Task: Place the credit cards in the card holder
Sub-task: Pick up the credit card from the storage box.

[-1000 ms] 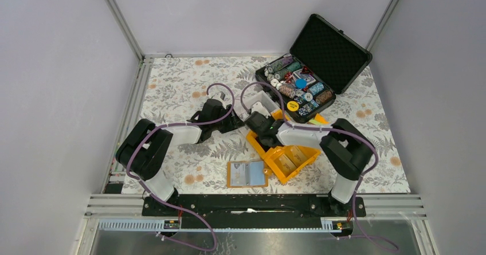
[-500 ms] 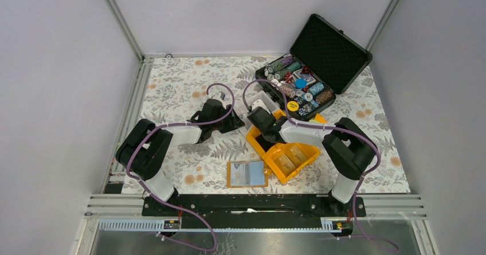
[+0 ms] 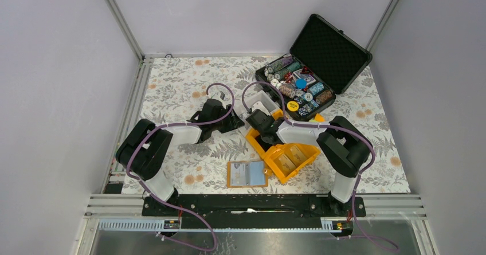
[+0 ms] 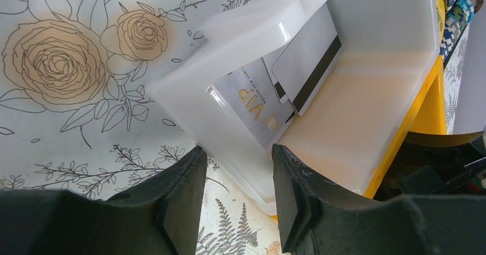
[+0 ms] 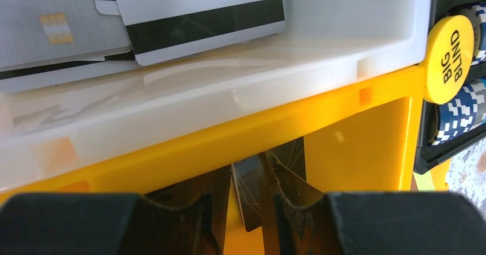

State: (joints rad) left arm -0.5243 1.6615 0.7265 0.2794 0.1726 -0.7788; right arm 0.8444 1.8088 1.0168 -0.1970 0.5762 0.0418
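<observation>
The card holder (image 3: pixel 247 174) lies open and flat near the table's front edge, away from both grippers. Several pale credit cards (image 4: pixel 306 60) with black stripes lean inside a white bin (image 4: pixel 252 31); they also show in the right wrist view (image 5: pixel 195 8). My left gripper (image 4: pixel 236 152) straddles that bin's near wall, one finger outside and one inside, both touching it. My right gripper (image 5: pixel 247 166) reaches down into an orange bin (image 5: pixel 355 129). A dark card (image 5: pixel 247 193) stands tilted between its close-set fingers; whether they pinch it is unclear.
An open black case (image 3: pixel 298 89) full of poker chips stands at the back right, with a yellow "BIG BLIND" chip (image 5: pixel 449 57) at its edge. The orange bin (image 3: pixel 282 152) sits against the white bin (image 3: pixel 261 105), and both arms crowd around them.
The right arm has shifted slightly, its wrist edging left over the orange bin. The left arm, both bins and the card holder have stayed put.
</observation>
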